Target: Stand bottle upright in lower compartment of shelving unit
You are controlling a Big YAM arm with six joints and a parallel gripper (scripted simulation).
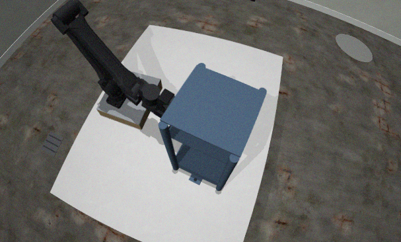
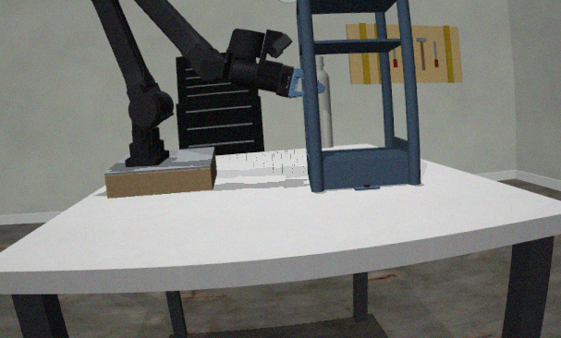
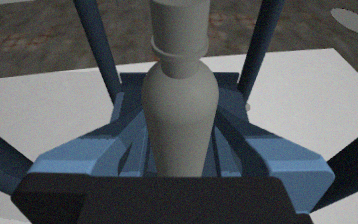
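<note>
We see the tool (image 2: 307, 86) clamped on the grey bottle (image 2: 323, 106), its blue fingers pressing the body from both sides in the wrist view. The bottle stands upright in the exterior view, cap up, inside the frame of the blue shelving unit (image 2: 313, 138), partly hidden behind the front left post. Its neck and cap rise above the tool, and most of its body hangs below the fingers. Whether its base touches the compartment's floor we cannot tell, since the unit's front lip (image 2: 365, 167) hides it. From the top view the unit's top board (image 1: 213, 109) covers the bottle entirely. The unit stands on the white surface (image 2: 257, 222).
</note>
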